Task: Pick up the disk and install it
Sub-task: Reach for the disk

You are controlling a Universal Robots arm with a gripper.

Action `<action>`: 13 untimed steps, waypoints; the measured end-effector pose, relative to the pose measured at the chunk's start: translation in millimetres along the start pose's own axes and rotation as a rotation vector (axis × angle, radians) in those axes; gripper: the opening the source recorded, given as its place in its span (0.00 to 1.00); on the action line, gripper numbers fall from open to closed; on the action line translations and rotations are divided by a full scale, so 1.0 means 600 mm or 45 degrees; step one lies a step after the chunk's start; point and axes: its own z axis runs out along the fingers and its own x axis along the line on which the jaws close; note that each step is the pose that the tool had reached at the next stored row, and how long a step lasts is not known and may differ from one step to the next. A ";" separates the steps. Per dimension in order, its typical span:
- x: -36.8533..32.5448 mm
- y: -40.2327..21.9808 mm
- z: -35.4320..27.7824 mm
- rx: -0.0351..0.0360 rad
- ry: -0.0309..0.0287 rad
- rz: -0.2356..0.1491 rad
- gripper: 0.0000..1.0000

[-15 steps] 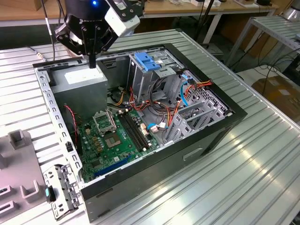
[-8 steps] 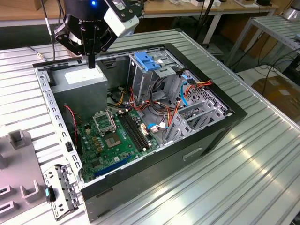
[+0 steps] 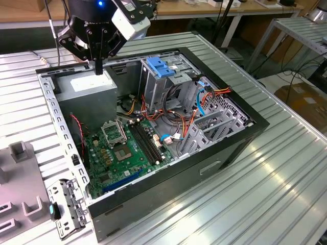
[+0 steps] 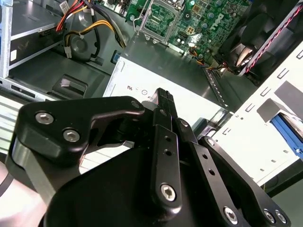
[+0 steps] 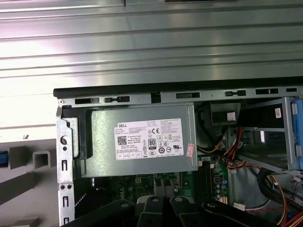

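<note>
Our black gripper (image 4: pixel 163 94), claw pressed together and empty, hung over the power supply (image 5: pixel 102 142) in a corner of the open computer case (image 3: pixel 168 189) on the ribbed aluminium table (image 3: pixel 286 173); workbenches (image 3: pixel 204 10) stood behind. We took a blue rail edge outside the case wall for the disk (image 4: pixel 288 130). The supply's white sticker (image 5: pixel 149 138) carried small print.

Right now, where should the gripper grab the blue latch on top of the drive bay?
Likely pinch the blue latch across its side edges, coming straight down: it lies flat atop the tall metal bay, open above, with cables crowding beside it.
</note>
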 end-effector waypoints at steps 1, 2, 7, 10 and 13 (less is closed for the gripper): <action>0.000 0.000 0.000 0.0000 0.0000 0.000 0.11; 0.001 0.000 0.000 0.0000 0.0000 0.000 0.11; 0.002 0.000 0.000 0.0000 0.0003 0.000 0.11; 0.004 0.000 0.000 0.0000 0.0007 0.000 0.11; 0.006 0.000 0.000 0.0000 0.0011 0.000 0.11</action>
